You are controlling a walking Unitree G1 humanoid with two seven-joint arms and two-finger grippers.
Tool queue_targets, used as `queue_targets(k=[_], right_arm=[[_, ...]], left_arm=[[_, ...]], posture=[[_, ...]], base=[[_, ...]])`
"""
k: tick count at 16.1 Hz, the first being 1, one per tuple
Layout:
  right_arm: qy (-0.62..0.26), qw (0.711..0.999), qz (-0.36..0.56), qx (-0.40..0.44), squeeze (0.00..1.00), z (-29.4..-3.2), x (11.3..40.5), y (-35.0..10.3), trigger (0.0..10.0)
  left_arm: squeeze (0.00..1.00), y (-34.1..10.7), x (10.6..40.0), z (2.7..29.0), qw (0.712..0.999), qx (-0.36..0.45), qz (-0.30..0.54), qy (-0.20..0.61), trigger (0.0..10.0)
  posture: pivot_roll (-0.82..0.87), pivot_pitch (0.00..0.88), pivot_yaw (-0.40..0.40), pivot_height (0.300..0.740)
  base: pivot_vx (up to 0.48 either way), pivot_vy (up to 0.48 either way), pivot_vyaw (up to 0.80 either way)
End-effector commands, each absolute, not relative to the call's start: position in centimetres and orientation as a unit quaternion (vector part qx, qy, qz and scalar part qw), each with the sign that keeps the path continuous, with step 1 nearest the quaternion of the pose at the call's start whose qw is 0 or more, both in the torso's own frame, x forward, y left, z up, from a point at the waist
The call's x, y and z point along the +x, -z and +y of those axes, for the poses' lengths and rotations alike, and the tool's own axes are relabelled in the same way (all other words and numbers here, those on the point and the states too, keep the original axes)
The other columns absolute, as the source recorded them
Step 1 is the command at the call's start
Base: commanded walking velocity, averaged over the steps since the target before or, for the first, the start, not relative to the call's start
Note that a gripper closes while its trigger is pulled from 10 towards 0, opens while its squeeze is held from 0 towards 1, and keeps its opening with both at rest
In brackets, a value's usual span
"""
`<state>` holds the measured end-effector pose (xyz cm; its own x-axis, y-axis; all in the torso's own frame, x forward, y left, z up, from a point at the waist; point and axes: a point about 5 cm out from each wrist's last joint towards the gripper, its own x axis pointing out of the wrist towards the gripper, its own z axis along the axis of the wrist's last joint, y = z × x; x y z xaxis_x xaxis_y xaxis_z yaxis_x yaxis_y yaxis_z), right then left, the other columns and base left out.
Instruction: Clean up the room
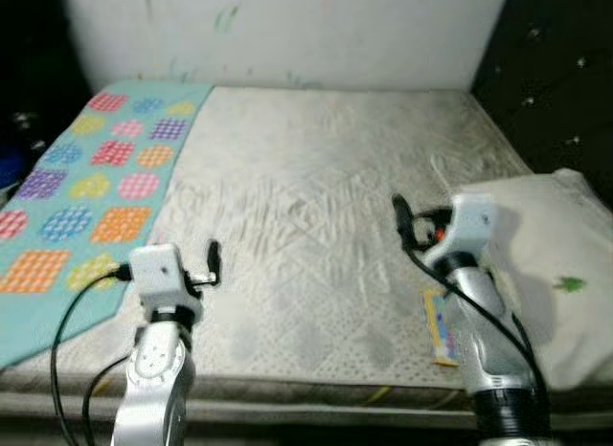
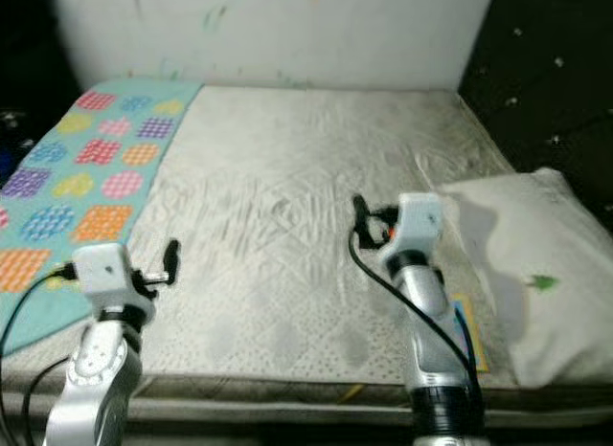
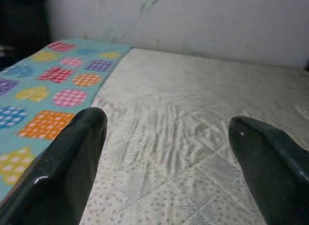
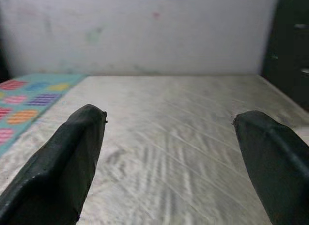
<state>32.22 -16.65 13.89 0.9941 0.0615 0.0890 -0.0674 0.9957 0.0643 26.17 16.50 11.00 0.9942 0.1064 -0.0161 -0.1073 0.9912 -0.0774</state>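
both grippers have their two black fingers spread wide apart, holding nothing. the left gripper [image 3: 166, 157] hovers over the near left part of a bare mattress [image 1: 326, 178], and its fingers [image 3: 63, 162] frame a stretch of wrinkled, pale quilted fabric. the right gripper [image 4: 169, 157] hovers over the near right part of the same mattress, its fingers [image 4: 60, 162] also framing plain mattress surface, with a light wall [image 4: 140, 32] beyond.

from the head camera, the two silver arms reach forward over the near edge of the bed. the mattress is greyish white, creased in the middle. along its left side lies a teal blanket [image 1: 86, 188] printed with checked hearts and squares in pink, orange, yellow, purple and blue; it runs from the far left corner toward the near edge, just beside the left arm. on the right side lies a white pillow [image 1: 556, 274] with a small green mark on it, right next to the right arm. a small flat colourful item [image 1: 441, 326], yellow edged, lies on the mattress near the near edge, partly hidden behind the right arm and just beside the pillow; what it is cannot be told. a dark padded panel [image 1: 556, 73] stands at the far right.
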Motion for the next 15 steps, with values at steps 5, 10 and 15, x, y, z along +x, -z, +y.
queue_targets(k=[5,10,15], right_arm=[[-0.042,0.997,-0.049,0.034,0.00,-16.14,32.44,-14.23,10.0],[-0.041,0.998,-0.047,0.033,0.00,-16.13,32.49,-14.15,10.0],[-0.040,0.998,-0.046,0.034,0.00,-16.18,32.59,-14.11,10.0]], left_arm=[[0.00,-11.33,26.35,16.98,0.998,-0.033,0.002,-0.062,10.0],[0.00,-11.30,26.40,16.89,0.998,-0.035,0.003,-0.054,10.0],[0.00,-11.26,26.51,16.94,0.998,-0.036,0.004,-0.055,10.0]], posture=[[-0.03,0.022,0.000,0.740],[-0.03,0.020,0.001,0.740],[-0.03,0.019,0.001,0.740]], base=[[0.000,0.480,0.00],[0.000,0.480,0.00],[0.000,0.480,0.00]])
